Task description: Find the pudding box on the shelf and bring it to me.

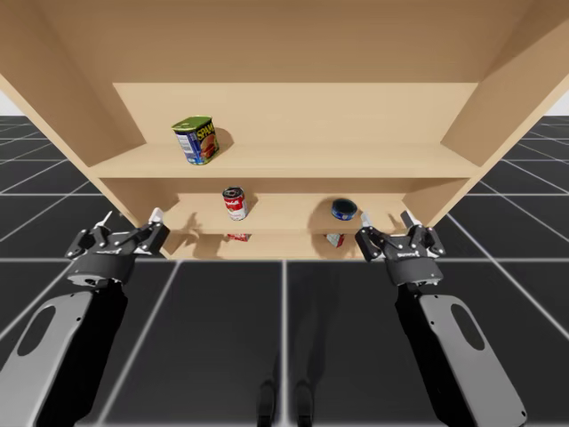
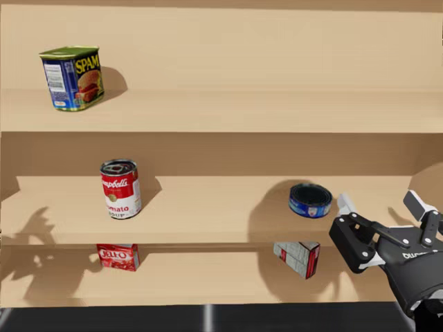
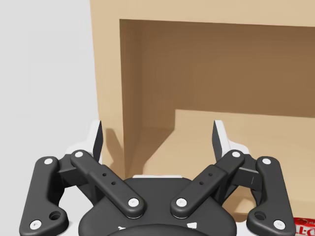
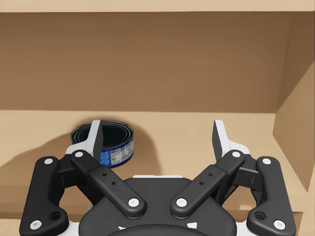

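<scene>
Two small boxes lie on the bottom shelf. One is a red box (image 2: 118, 256) (image 1: 237, 237) at the left. The other is a grey-and-red box (image 2: 297, 258) (image 1: 335, 239), tilted on an edge at the right; I cannot tell which is the pudding box. My right gripper (image 1: 385, 221) (image 2: 379, 207) (image 4: 157, 142) hangs open in front of the shelf, just right of the tilted box and touching nothing. My left gripper (image 1: 132, 222) (image 3: 157, 142) is open by the shelf's left wall, and a corner of the red box (image 3: 305, 227) peeks in beside it.
The wooden shelf (image 1: 284, 165) has three levels. A blue-and-yellow rectangular can (image 2: 71, 77) stands on the top one. A red-and-white round can (image 2: 120, 188) and a flat blue can (image 2: 310, 200) (image 4: 115, 145) sit on the middle one. Side walls close in both ends.
</scene>
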`<state>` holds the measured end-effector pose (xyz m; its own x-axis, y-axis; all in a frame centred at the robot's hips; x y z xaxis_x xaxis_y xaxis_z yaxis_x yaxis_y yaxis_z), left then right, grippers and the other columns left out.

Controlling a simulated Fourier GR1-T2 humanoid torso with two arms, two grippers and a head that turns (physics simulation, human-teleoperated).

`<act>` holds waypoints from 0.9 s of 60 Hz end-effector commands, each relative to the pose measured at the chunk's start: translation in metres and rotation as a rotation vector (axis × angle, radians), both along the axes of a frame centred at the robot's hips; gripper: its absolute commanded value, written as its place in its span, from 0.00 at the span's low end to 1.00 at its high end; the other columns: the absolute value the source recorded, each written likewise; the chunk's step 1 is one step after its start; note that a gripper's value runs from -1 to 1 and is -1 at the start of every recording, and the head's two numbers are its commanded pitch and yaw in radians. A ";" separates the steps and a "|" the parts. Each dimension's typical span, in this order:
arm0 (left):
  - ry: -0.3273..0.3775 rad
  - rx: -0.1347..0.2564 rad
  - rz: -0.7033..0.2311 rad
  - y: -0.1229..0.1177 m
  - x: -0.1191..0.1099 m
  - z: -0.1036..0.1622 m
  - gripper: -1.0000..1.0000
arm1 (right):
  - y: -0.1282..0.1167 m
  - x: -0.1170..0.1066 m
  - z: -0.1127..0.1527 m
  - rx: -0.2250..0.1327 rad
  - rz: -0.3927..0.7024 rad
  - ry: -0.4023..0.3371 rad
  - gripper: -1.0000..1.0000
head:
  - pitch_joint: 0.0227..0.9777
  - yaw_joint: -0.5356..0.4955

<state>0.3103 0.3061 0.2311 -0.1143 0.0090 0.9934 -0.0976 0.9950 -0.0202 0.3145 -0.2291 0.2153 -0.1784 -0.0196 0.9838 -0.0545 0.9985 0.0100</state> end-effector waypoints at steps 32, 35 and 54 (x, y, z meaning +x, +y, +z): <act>0.008 0.008 0.002 0.000 0.003 -0.003 0.00 | 0.004 -0.004 0.000 0.034 0.025 0.020 0.00 | 0.73 0.30; 0.010 0.006 0.003 0.000 0.003 -0.003 0.00 | 0.007 -0.011 0.002 0.035 0.039 0.028 0.00 | 0.73 0.31; 0.002 -0.008 -0.001 0.003 0.002 -0.002 0.00 | 0.022 -0.076 -0.015 -0.030 0.174 0.106 0.00 | 0.72 0.29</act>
